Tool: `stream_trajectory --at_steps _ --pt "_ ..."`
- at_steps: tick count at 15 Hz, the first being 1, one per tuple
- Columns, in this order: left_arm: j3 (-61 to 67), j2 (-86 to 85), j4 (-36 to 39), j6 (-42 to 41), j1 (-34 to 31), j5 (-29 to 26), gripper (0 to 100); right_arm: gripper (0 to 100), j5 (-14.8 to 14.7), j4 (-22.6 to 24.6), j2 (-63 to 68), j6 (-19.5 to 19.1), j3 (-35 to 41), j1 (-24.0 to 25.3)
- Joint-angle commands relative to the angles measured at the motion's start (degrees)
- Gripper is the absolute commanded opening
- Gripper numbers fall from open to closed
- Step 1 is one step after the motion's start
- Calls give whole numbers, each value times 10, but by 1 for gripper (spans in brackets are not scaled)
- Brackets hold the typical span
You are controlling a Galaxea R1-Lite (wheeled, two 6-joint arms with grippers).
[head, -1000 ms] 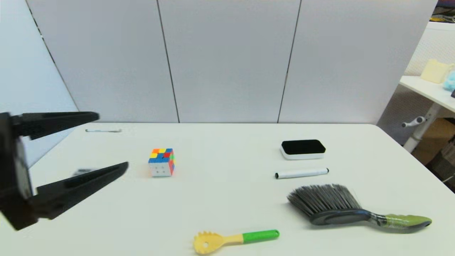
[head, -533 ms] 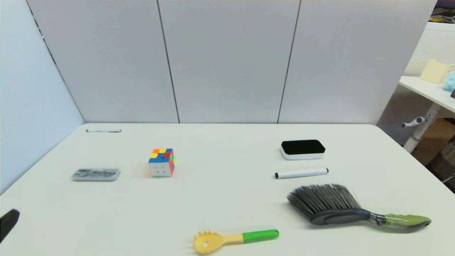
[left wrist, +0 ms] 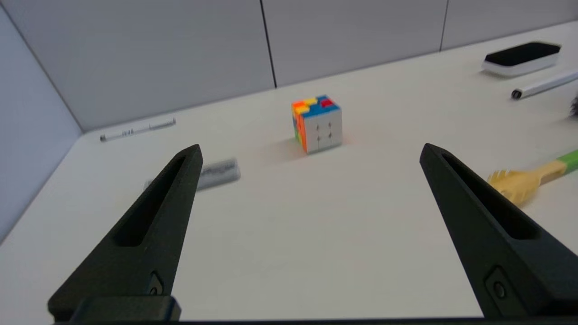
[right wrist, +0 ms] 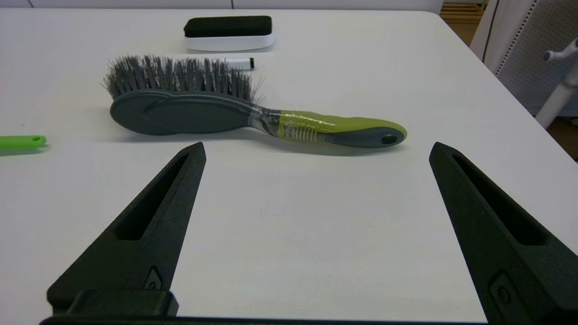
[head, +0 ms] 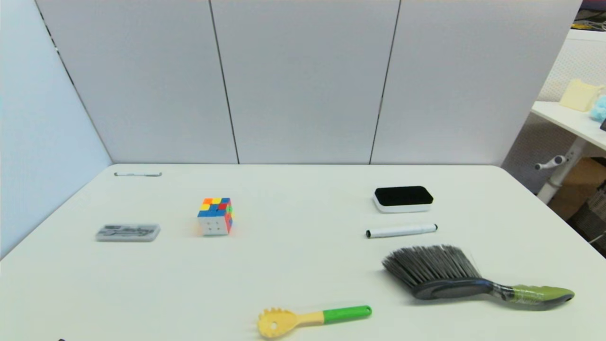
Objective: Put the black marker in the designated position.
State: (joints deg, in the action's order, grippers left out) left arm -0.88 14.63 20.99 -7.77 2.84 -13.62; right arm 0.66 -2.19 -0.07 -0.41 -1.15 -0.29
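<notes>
Both wrist views show jaws spread wide.

Bright, even overhead light — soft short shadows beneath the brush (right wrist: pixel 189 106); distant objects slightly blurred.

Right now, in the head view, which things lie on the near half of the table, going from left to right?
Yellow plastic pasta fork with green handle → grey-bristled hand brush with green handle. Only the right gripper is fully outside this view.

— where was everything from the left gripper (left wrist: pixel 309 151)?
— cube (left wrist: pixel 317 123) sat straight ahead, marker (left wrist: pixel 544 85) and eraser block (left wrist: pixel 521 58) far off right, marker in front of the block.
</notes>
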Motion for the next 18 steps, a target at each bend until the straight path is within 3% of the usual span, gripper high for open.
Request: stream_trajectory --at_steps 1,4,8,12,18 --pt "7 -114 -128 13 -23 0 100 100 0 0 -1 0 0 0" --pt "-11 -147 -195 42 -23 39 100 100 0 0 1 0 0 0" --pt "-9 -147 -196 43 -23 58 100 100 0 0 1 0 0 0" --pt "9 -147 -189 68 -24 129 100 100 0 0 1 0 0 0" --pt "9 -147 -210 86 -24 136 100 100 0 0 1 0 0 -1"
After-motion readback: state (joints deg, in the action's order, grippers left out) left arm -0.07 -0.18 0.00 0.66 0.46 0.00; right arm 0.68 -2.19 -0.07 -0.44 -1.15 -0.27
